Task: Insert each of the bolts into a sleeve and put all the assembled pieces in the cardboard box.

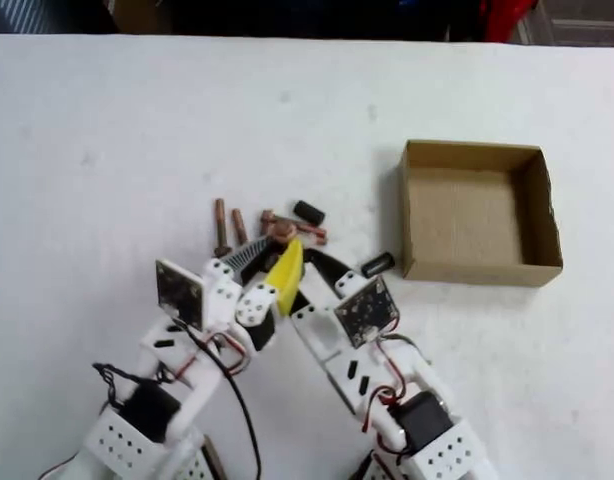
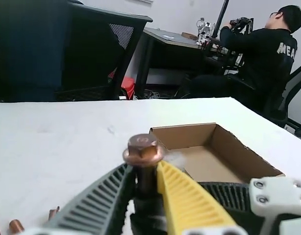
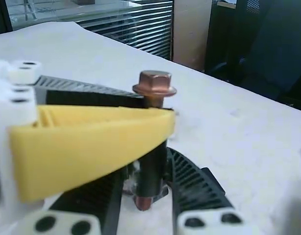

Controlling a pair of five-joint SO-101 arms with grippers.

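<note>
At mid-table the left gripper point(image 2: 146, 171) is pinching a bolt point(image 3: 154, 84), seemingly seated in the sleeve point(image 3: 152, 159) the right gripper point(image 3: 149, 178) is clasping; releasing one grip is coming next.

white tabletop point(image 1: 187, 110) across most of the high view, dark strip of room along the top edge, something red point(image 1: 504, 18) in the upper right corner. left wrist view has a black mesh chair point(image 2: 118, 44) and a desk point(image 2: 172, 39) past the tabletop, right wrist view has window blinds point(image 3: 121, 19).

White table point(image 1: 137, 120), black mesh chair point(image 2: 116, 44), window blinds point(image 3: 136, 24) behind.
</note>
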